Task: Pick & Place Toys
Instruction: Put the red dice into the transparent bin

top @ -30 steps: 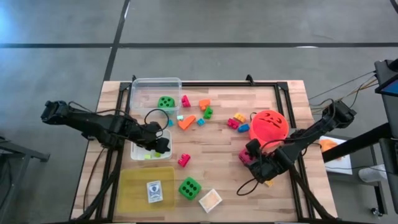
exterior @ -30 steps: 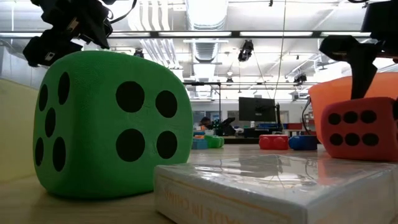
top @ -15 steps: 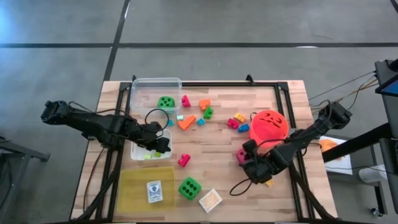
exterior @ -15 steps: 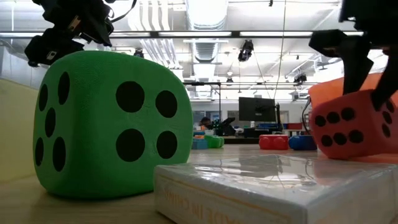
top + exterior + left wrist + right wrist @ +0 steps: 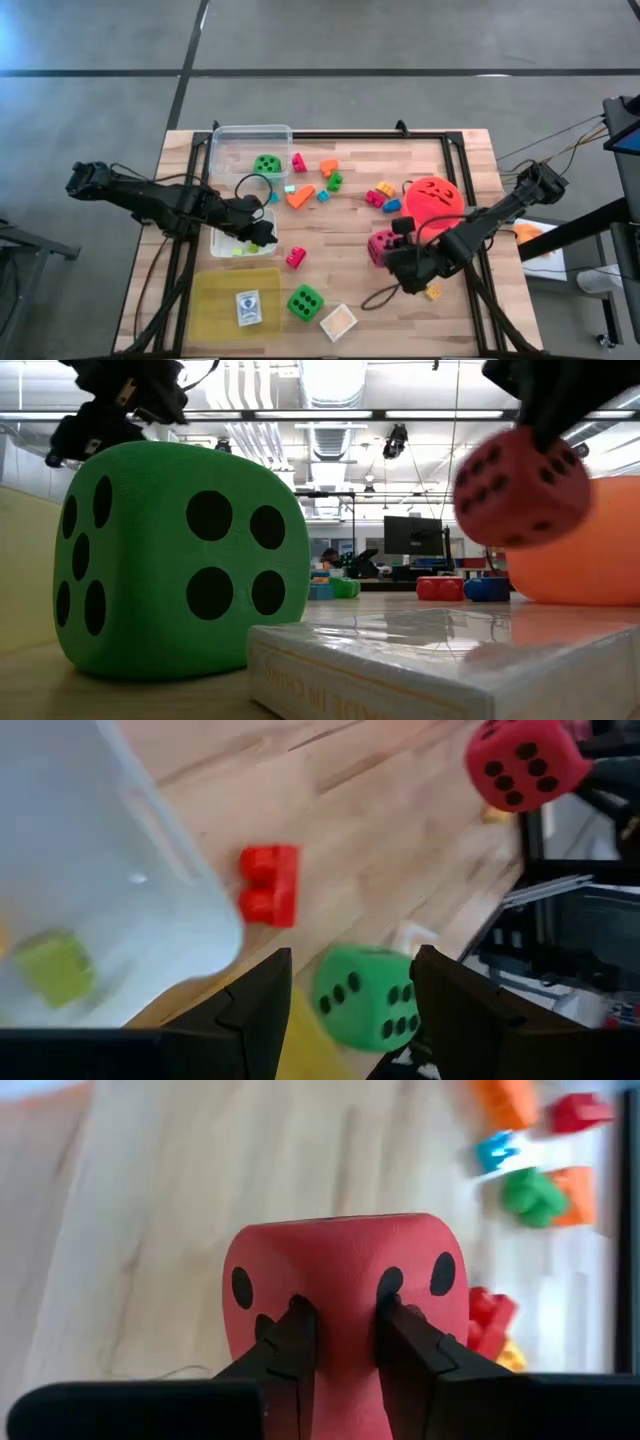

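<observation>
**Pink die pinched and dented**

The right end effector grasps the soft pink foam die with black dots, lifted above the wooden surface beside the orange bucket. The lettering on the boxed card deck is cut off. The left end effector hangs released above the clear tub.

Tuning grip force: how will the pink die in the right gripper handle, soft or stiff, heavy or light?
Likely soft foam: the pink die dents visibly where the right gripper pinches it. Probably light for its size, since that narrow pinch carries it clear of the table. Its rounded corners suggest it may tumble if dropped.
</observation>
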You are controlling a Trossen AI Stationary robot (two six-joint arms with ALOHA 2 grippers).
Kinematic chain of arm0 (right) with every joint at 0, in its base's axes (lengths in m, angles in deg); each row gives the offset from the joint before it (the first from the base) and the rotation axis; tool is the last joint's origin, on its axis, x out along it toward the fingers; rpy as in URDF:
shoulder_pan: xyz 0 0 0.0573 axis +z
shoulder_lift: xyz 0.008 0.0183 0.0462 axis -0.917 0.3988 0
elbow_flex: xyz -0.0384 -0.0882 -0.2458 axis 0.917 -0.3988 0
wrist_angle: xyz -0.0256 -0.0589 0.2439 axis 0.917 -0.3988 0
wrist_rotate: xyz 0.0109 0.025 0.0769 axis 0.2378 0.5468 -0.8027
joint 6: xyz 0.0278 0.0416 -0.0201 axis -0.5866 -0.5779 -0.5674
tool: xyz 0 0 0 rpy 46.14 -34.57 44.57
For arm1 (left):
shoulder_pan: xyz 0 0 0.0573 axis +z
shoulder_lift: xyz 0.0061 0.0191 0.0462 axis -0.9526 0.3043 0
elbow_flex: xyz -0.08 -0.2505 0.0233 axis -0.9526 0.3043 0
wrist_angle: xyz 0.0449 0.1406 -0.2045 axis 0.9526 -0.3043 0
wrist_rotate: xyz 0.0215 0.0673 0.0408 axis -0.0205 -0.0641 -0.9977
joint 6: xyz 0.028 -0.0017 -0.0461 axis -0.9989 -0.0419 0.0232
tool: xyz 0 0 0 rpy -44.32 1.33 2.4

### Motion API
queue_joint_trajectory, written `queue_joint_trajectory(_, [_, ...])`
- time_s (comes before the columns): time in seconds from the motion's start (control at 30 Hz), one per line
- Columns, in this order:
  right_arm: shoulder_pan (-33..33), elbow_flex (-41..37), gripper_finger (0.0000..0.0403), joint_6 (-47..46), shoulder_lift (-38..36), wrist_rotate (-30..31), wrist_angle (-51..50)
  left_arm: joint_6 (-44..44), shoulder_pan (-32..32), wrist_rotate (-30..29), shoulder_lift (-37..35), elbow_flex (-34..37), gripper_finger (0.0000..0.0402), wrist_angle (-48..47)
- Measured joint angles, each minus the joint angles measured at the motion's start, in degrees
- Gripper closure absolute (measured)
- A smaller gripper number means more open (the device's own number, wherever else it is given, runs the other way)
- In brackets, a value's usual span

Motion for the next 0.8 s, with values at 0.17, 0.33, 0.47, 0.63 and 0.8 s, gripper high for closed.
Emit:
queue_joint_trajectory(0.17, [-3.1,0.3,0.0338,-5.1,-3.4,1.1,1.8,-6.8,0.0,-5.1,0.0,0.0,0.0202,8.1])
queue_joint_trajectory(0.33, [-7.0,-2.2,0.0345,-11.7,-9.3,0.7,10.5,-16.7,0.0,-9.6,0.0,0.0,0.0202,18.8])
queue_joint_trajectory(0.47, [-10.4,-3.8,0.0358,-16.6,-13.9,-1.1,18.9,-23.0,0.0,-13.8,0.0,0.1,0.0202,25.8])
queue_joint_trajectory(0.63, [-14.2,-3.5,0.0358,-20.7,-16.2,-5.1,26.7,-34.2,-0.2,-16.0,0.2,0.1,0.0202,34.2])
queue_joint_trajectory(0.8, [-16.8,-1.3,0.0361,-22.1,-15.4,-8.6,28.4,-54.1,-2.5,-16.1,0.2,0.0,0.0202,40.4])
